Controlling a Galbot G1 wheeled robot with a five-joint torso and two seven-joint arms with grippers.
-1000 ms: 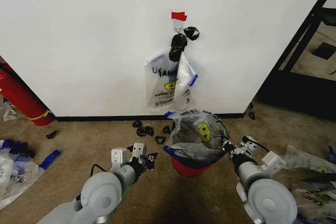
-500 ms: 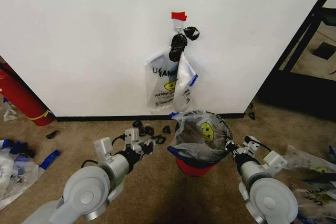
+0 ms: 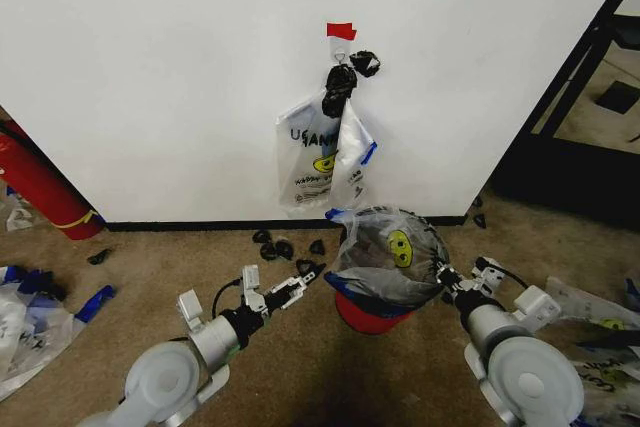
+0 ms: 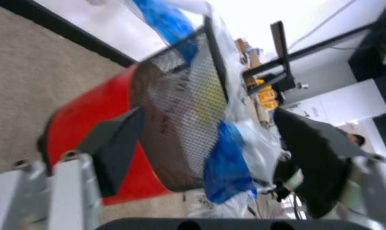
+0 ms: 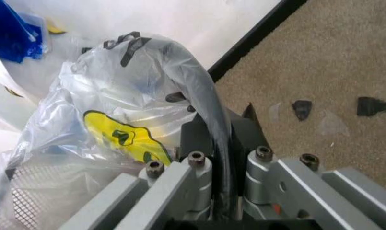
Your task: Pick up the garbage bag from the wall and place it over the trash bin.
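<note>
Reaching forward now: left end effector, fingers spread, closing on the bin from its earlier spot farther left. Pinching the bag rim: right end effector, unmoved. Bag draping over the bin; likely stretching the near rim next.

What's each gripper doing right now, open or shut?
Left gripper: open, empty, beside the trash bin.
Right gripper: shut on the garbage bag at the bin's rim.
</note>
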